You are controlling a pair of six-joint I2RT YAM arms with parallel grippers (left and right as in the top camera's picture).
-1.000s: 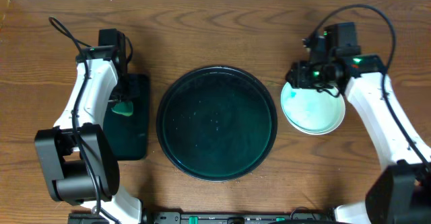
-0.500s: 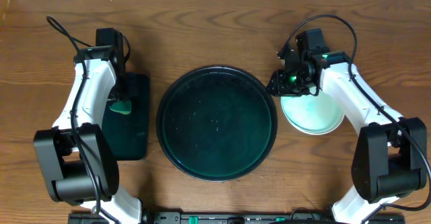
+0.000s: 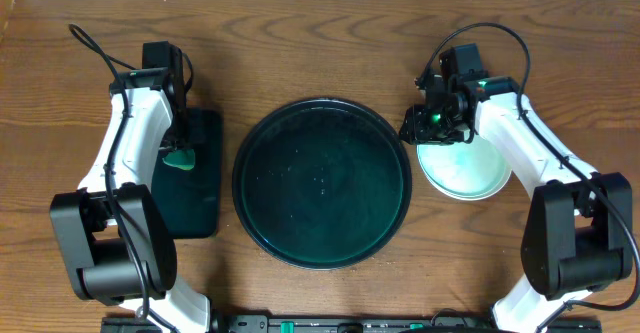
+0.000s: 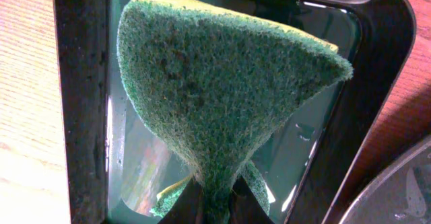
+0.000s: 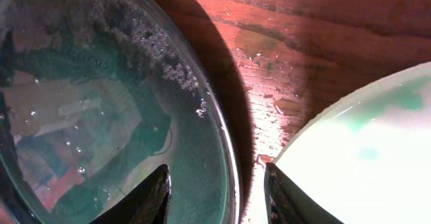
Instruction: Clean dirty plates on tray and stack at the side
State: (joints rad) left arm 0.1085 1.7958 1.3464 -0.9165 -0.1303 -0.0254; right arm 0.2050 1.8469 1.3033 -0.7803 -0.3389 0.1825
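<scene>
The large round dark tray point(image 3: 322, 181) sits at the table's middle, wet, with no plates on it. A pale-mint plate point(image 3: 465, 168) with green smears lies on the wood to its right; whether others lie under it I cannot tell. My right gripper point(image 3: 412, 131) is open and empty, hovering between the tray's right rim point(image 5: 222, 150) and the plate's left edge point(image 5: 350, 157). My left gripper point(image 3: 180, 151) is shut on a green scouring sponge point(image 4: 215, 96) held over the small black rectangular tray point(image 3: 190, 173).
The black rectangular tray point(image 4: 377, 83) holds shallow water. Wet spots mark the wood point(image 5: 283, 56) between the round tray and the plate. Cables loop behind both arms.
The right arm swung left from over the plate towards the round tray's right rim, then barely moved. The left arm and sponge stayed put.
</scene>
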